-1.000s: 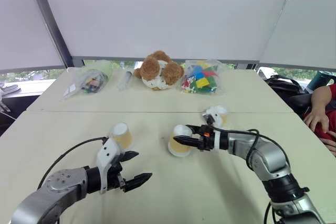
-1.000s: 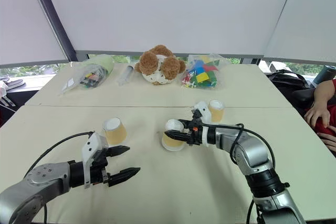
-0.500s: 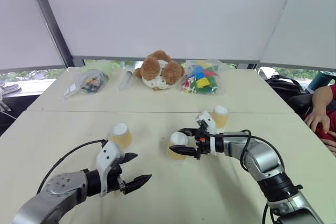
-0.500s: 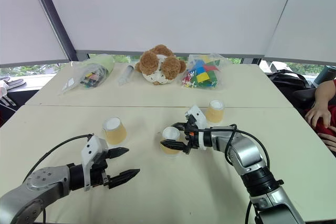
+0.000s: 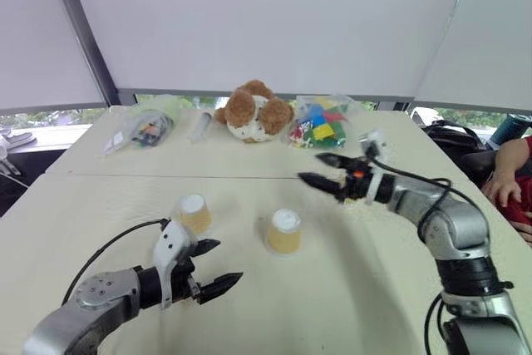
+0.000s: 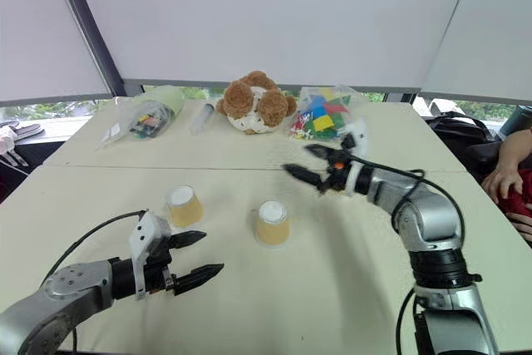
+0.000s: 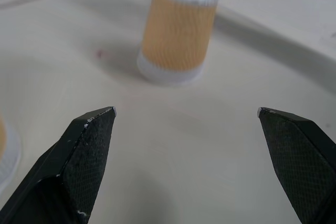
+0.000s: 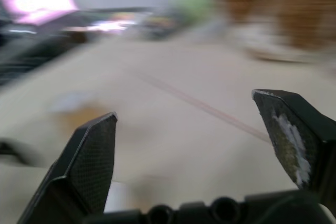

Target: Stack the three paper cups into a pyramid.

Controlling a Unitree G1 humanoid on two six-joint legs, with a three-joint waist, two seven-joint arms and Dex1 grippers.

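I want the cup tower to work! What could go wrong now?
1. The open left gripper sits close to the left cup; a small bump could tip it over.
2. The left cup and the middle cup stand apart, so a cup set on top could fall through the gap.

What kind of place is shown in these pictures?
Probably an indoor test or demonstration room, not a home. A large pale beige table stands before windows covered by white roller blinds. At its far edge lie a brown plush toy and a clear bag of coloured blocks, like practice props.
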